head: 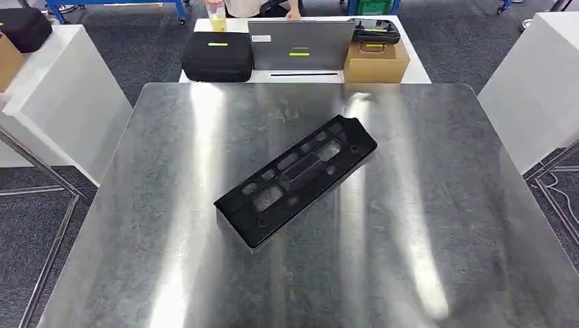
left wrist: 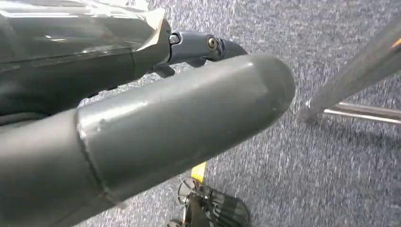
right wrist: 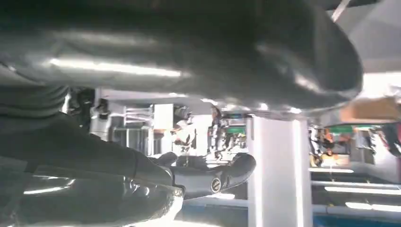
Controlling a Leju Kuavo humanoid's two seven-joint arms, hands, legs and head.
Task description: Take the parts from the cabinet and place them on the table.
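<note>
bright overhead light | glare streaks on table [head: 205, 137] | right wrist view blurred

I see a matte black part [head: 297, 180] on the brushed silver table [head: 437, 225] streaked with white glare. Beyond lie a black case [head: 217, 56], grey laptop [head: 300, 44] and tan box [head: 375, 61] over speckled grey carpet [head: 136, 41].

Left grey robot hand [left wrist: 189, 118] hanging low, thick thumb stretched straight, darker fingers [left wrist: 203, 45] extended, holding nothing. Right grey robot hand [right wrist: 189, 118] likewise: thumb and fingers [right wrist: 213, 175] apart, unladen.
</note>
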